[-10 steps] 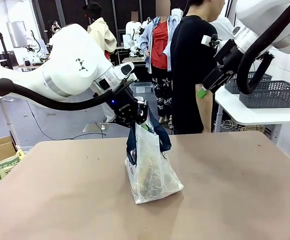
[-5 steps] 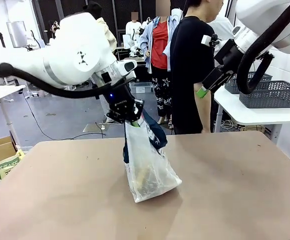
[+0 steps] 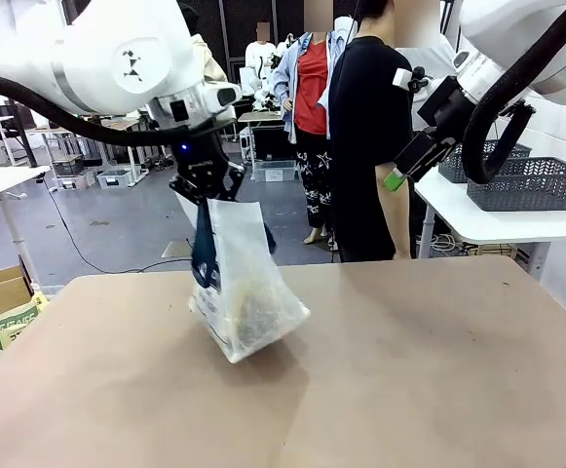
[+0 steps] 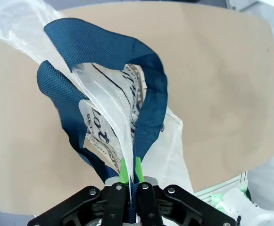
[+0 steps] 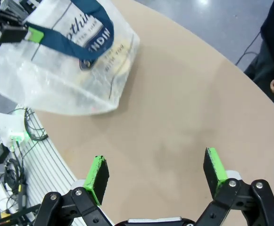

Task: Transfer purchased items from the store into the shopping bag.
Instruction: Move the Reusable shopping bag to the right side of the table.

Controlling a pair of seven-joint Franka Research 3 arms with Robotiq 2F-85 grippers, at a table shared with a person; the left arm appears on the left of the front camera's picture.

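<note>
Since a moment ago my left arm has swung up and toward my own left, and the shopping bag (image 3: 236, 292) has come with it: it sat on the table (image 3: 438, 370) and now hangs clear of it, tilted, its bottom corner just above the surface. My left gripper (image 4: 128, 168) is pinched tight on the top of the bag, the green pads (image 4: 123, 170) closed on a navy strap handle (image 4: 148, 113) together with a fold of the translucent plastic. Below my fingers the bag bulges with a yellowish-tan shape at its base; I cannot separate the purchased items through the plastic, so I will not count them. I judge the loading is done and this is the bag being carried off or handed on. My right gripper (image 5: 155, 172) holds nothing, its two fingers spread wide above bare tabletop, with the bag far ahead of it and off to one side. By count: one bag, with two navy handles looping away from my left fingers; two dark grey mesh baskets (image 3: 526, 182) on the white side table beyond my right arm; one person (image 3: 372, 146) in black standing just past the table's far edge.
</note>
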